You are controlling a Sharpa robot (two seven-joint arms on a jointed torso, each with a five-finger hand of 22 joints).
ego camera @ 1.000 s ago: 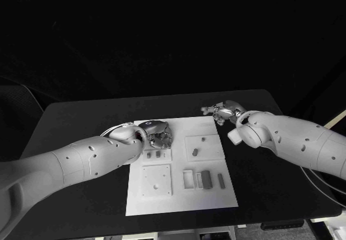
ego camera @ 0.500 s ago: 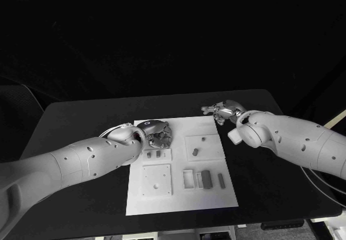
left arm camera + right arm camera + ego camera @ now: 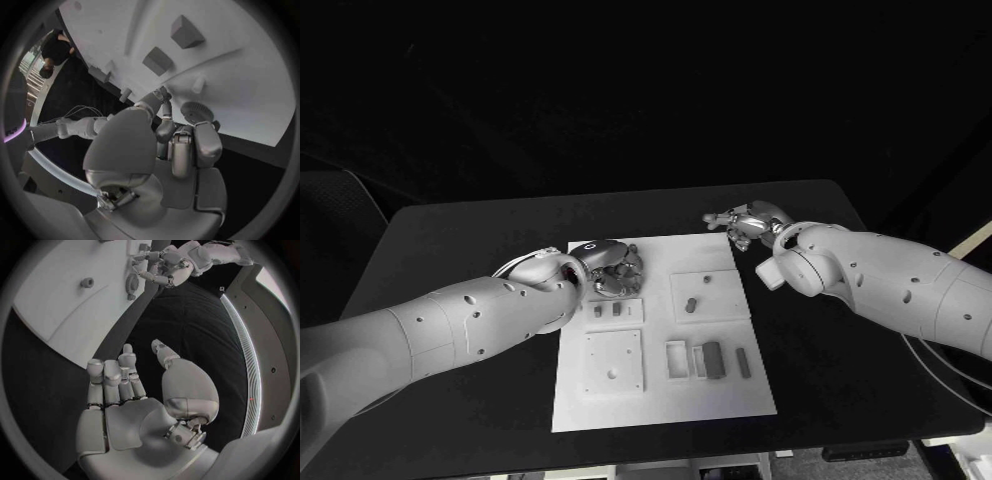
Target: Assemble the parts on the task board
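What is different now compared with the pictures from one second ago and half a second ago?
Almost nothing changed. The left hand stays over the far left corner of the task board, its fingers near a small gear; its arm shifted only slightly. The right hand stays open over the table beyond the board's far right corner. The parts lie as before.

The table [image 3: 459, 230] is black, plain and without pattern. The board [image 3: 661, 400] lying on it is white, its raised plates and frames the same white. The parts [image 3: 713, 358] on it are grey, darker than the board; the two blocks [image 3: 170, 46] seen from the left wrist are mid grey. A round ridged part [image 3: 197, 111] at the board's edge is dark grey. Both arms are white with small dark dots. The left hand [image 3: 615, 272] is silver, with a dark patch at its wrist. The right hand [image 3: 137, 395] is silver too.
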